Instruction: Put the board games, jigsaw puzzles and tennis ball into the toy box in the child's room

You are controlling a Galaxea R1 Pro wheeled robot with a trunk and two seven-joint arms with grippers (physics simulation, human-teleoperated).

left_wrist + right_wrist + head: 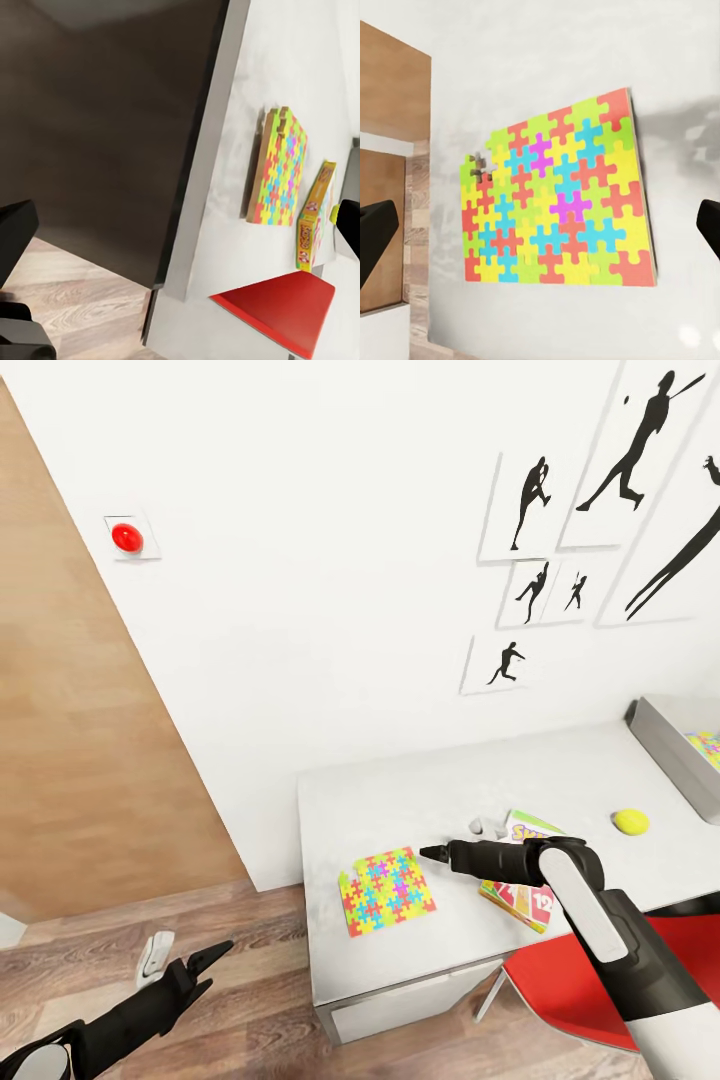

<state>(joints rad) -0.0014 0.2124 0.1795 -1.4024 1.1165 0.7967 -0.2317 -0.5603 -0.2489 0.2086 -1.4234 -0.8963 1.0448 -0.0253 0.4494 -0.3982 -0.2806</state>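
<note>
My right jaws point(540, 225) stand wide, empty, just above a jigsaw puzzle point(556, 199) of yellow, pink, blue and green pieces, flat on the tabletop point(420, 790). Behind them lies the SKIP-BO box point(520, 875); beyond, the tennis ball point(630, 821) and grey toy box point(680, 755) holding another puzzle point(704, 744). My left jaws point(222, 950) look parted over the floor.

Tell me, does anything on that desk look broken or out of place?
The jigsaw puzzle near the desk's front edge has a gap at one corner where a piece seems missing. It also lies slightly askew to the desk edge. The card game box and yellow ball look fine.
</note>
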